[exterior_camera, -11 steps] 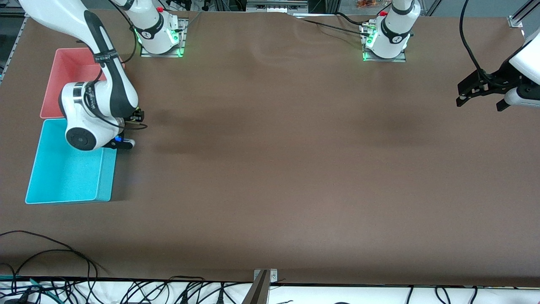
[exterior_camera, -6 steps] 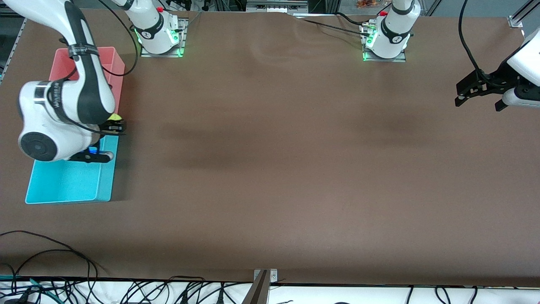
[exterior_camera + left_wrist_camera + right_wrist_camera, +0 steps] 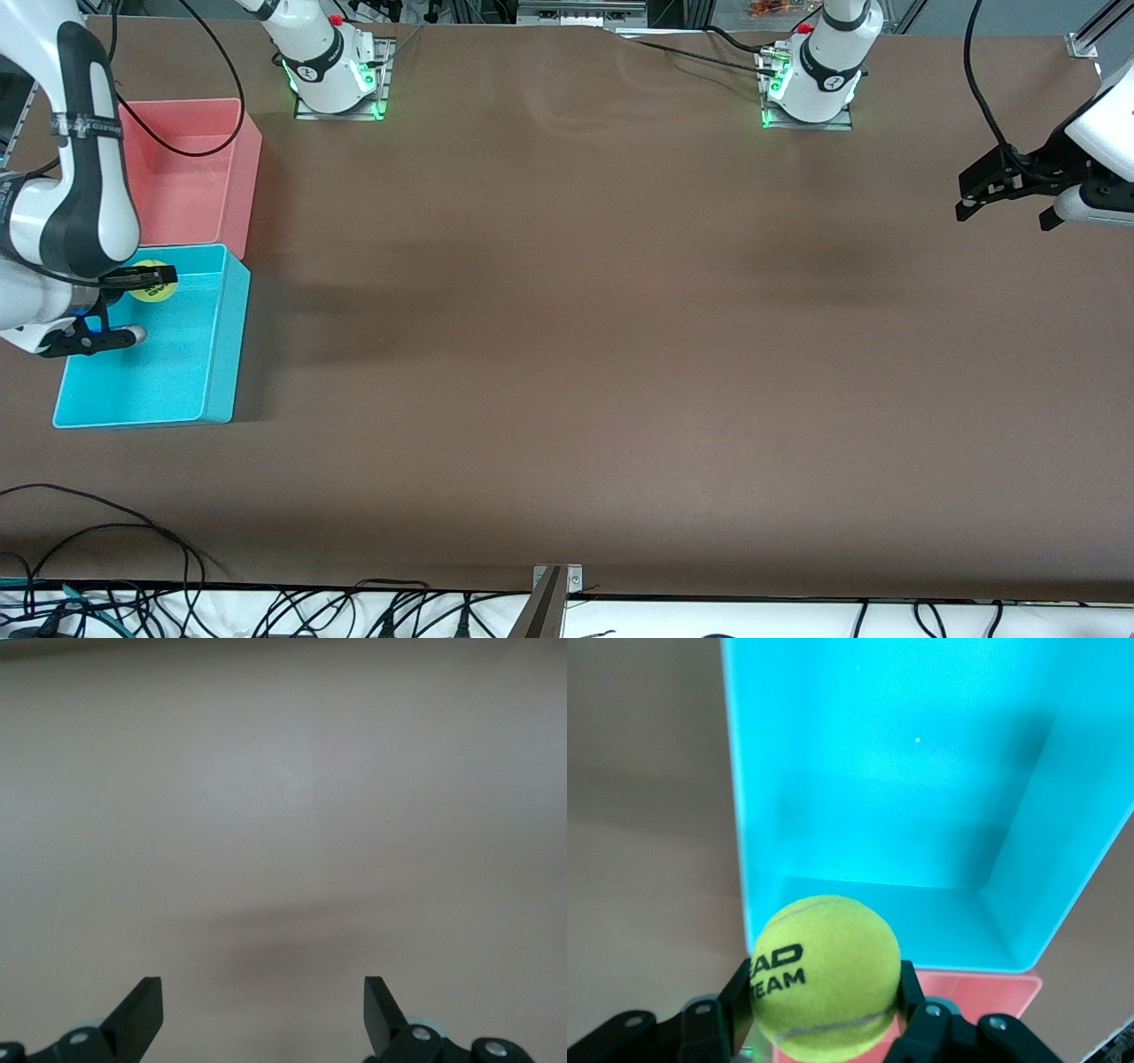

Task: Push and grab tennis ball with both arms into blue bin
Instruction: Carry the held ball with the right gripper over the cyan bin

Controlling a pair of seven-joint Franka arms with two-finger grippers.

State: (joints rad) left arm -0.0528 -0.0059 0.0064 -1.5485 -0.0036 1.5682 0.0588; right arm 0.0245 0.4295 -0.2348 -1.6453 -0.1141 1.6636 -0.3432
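Note:
My right gripper [image 3: 146, 280] is shut on the yellow-green tennis ball [image 3: 153, 281] and holds it in the air over the blue bin [image 3: 217, 354], above the part of the bin next to the pink bin. In the right wrist view the ball [image 3: 826, 974] sits between the black fingers [image 3: 735, 992] with the blue bin [image 3: 1028, 850] below it. My left gripper [image 3: 1005, 190] is open and empty, waiting in the air over the left arm's end of the table. The left wrist view shows its gripper [image 3: 263, 1014] over bare brown table.
A pink bin [image 3: 244, 168] stands against the blue bin, farther from the front camera. The two arm bases [image 3: 335, 75] [image 3: 811, 84] stand along the table's top edge. Cables lie off the table's near edge [image 3: 106, 567].
My right arm has carried the ball from beside the bins to over the blue bin, moving toward the table's end. The left arm has stayed still.

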